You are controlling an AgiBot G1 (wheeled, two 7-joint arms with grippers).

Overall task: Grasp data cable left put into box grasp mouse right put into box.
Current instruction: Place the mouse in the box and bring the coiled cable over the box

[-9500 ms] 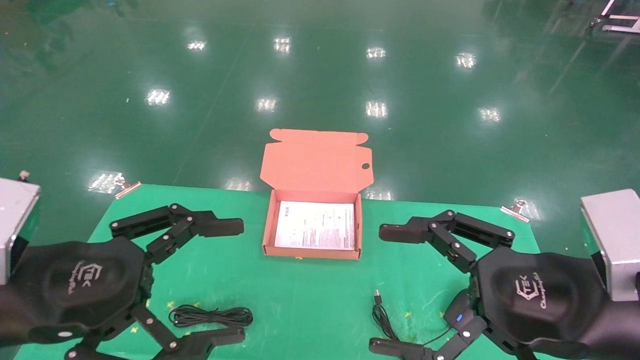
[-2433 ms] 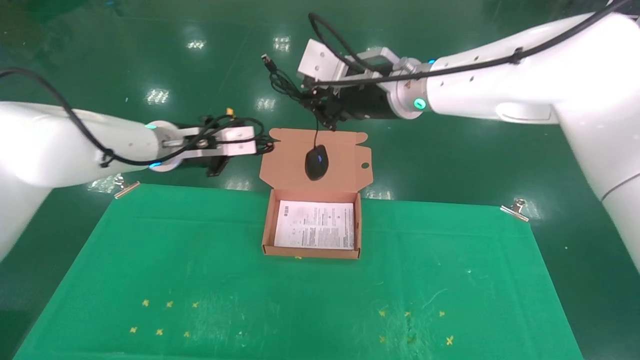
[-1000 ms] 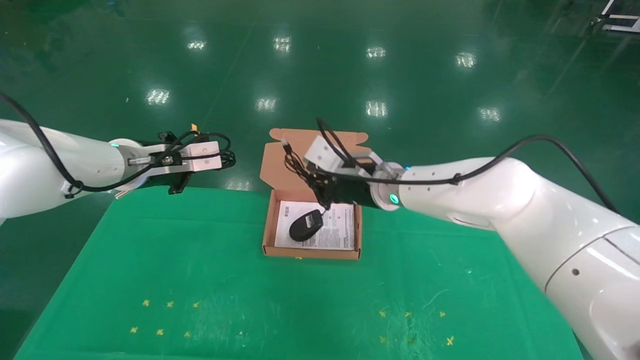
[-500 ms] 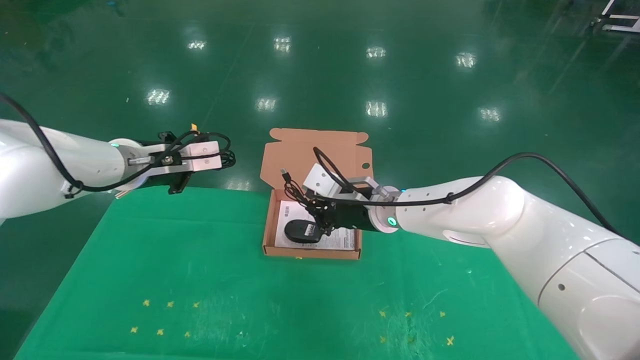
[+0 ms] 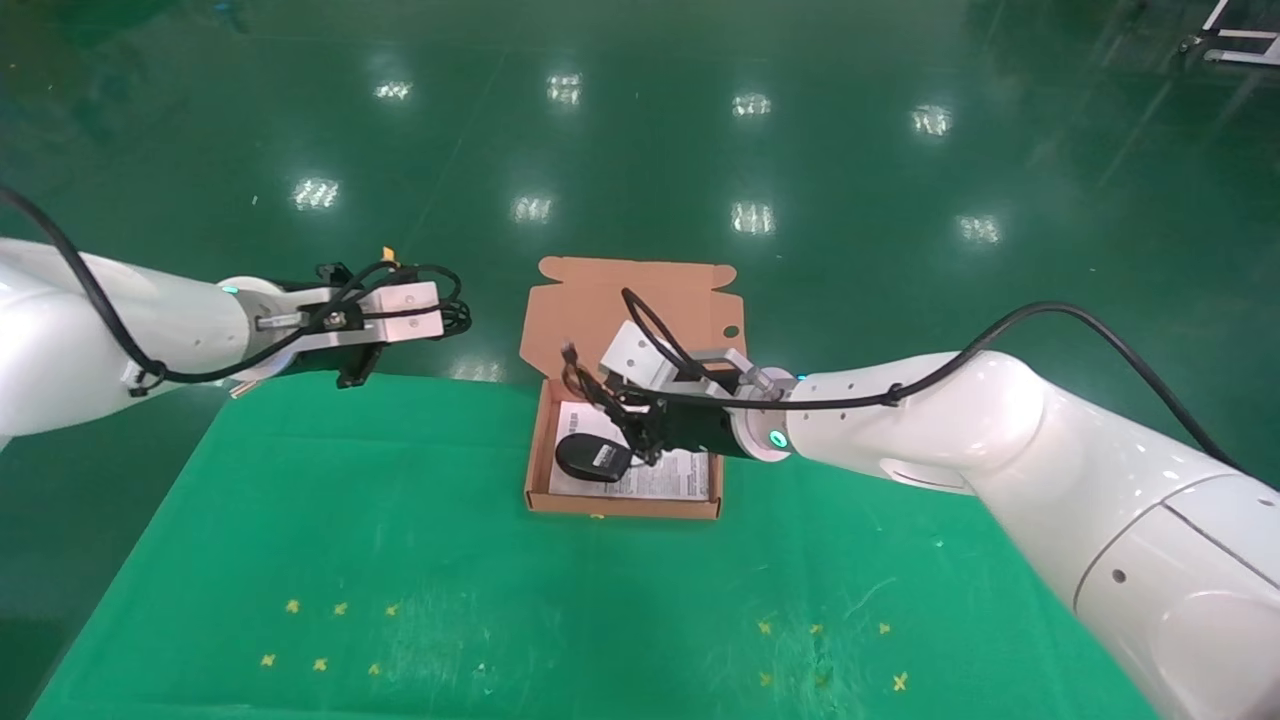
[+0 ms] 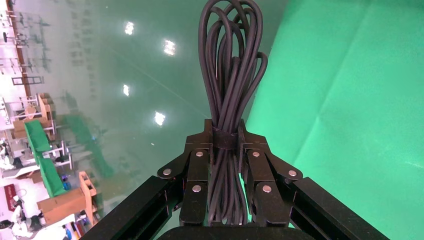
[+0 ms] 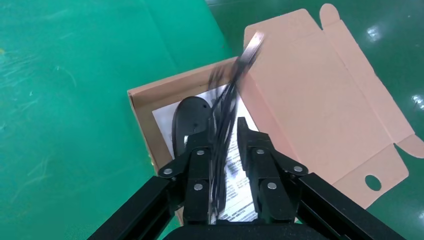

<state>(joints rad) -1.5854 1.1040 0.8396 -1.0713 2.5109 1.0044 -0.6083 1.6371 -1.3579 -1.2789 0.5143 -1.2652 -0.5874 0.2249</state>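
Black linkage fingers of your right end effector (image 7: 225, 150) are starting to let go of the mouse's cord, low over the box (image 5: 540, 440). A second ago the mouse (image 5: 592, 458) hung tilted above the leaflet (image 5: 668, 478); now it lies flat on it at the box's left side, so the mouse is delivered once you release. Its USB plug (image 7: 252, 46) sticks up toward the flap lid (image 5: 590, 312) and may hang outside. Your left end effector (image 6: 226, 145), unmoved off the counter's (image 5: 400, 540) far left edge, pinches the data cable (image 6: 227, 65) at its band. The right arm (image 5: 900, 420) stands over the box, blocking that delivery.
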